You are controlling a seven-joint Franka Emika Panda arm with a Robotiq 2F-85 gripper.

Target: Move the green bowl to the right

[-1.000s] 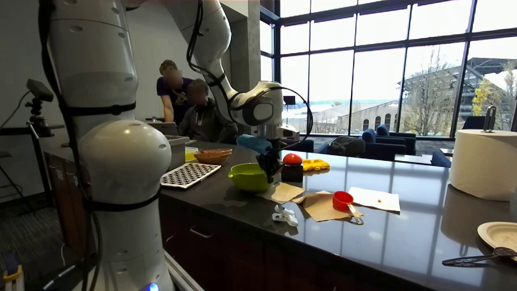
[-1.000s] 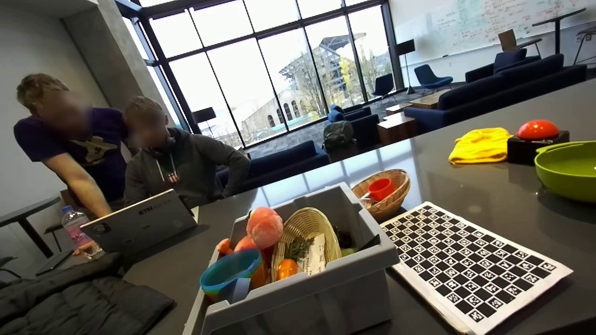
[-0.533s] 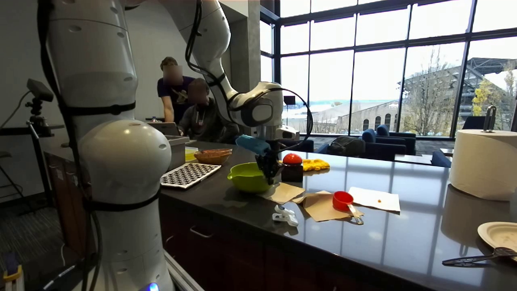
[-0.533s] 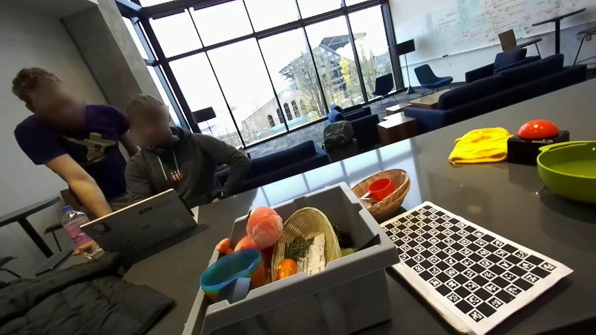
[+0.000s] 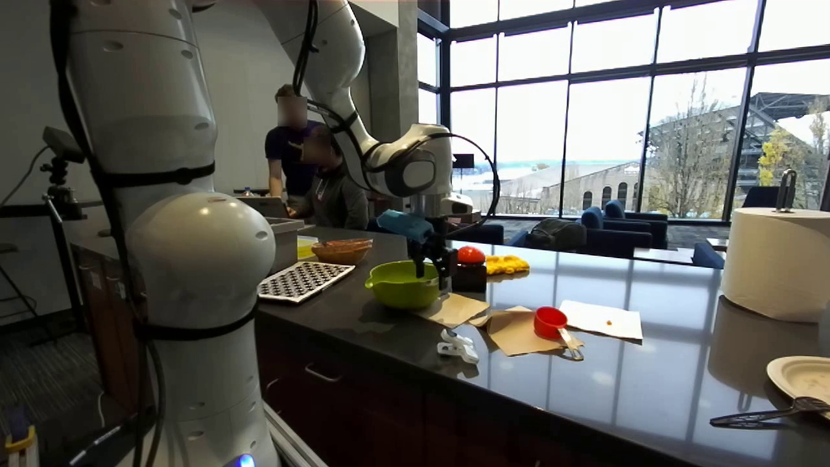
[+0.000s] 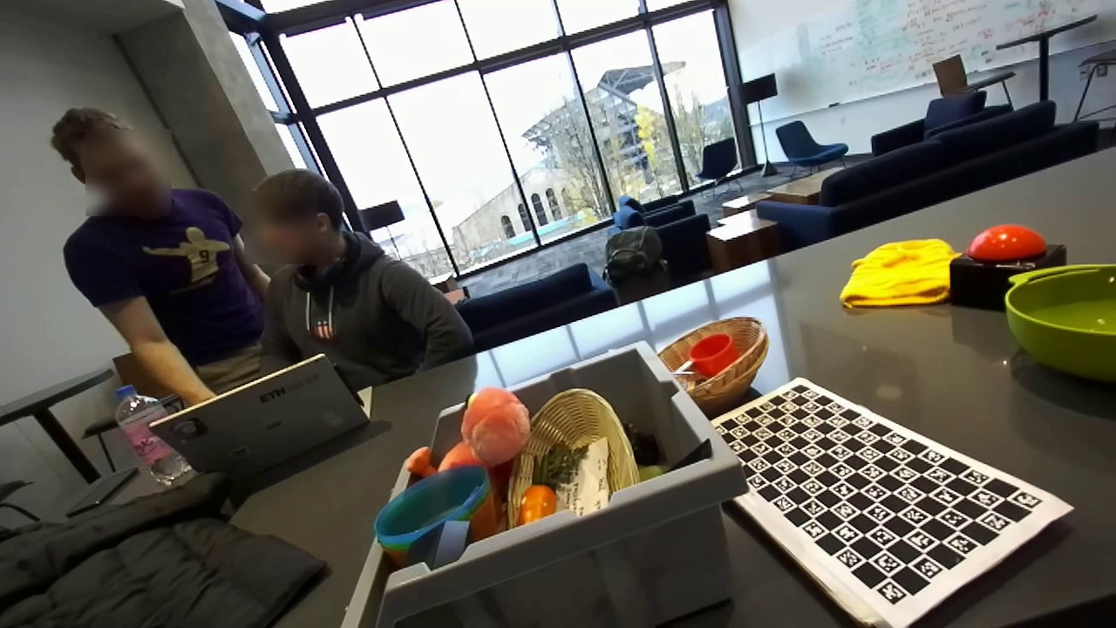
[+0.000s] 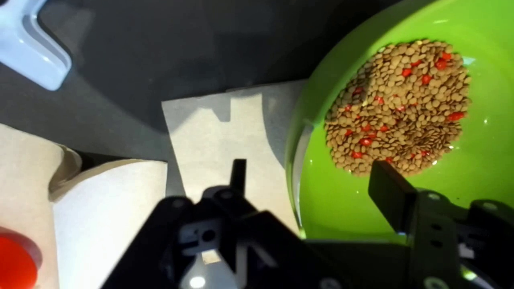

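Your gripper (image 5: 432, 279) has shifted over the last half second, its two fingers (image 5: 445, 267) now showing apart in an exterior view. It is spread wide, one finger above the inside of the green bowl (image 7: 488, 132), the other outside its rim; you can't tell whether either touches. That bowl, holding brown, lentil-like grains (image 7: 425, 100) with red bits (image 7: 441, 63), sits on the counter (image 7: 261, 24) and runs off the wrist view; whether the brown paper (image 7: 213, 148) goes beneath it is hidden. A white clip (image 7: 32, 52) and red cup (image 7: 14, 263) are cropped there too. Farther back, two people (image 6: 196, 279) have blurred faces.
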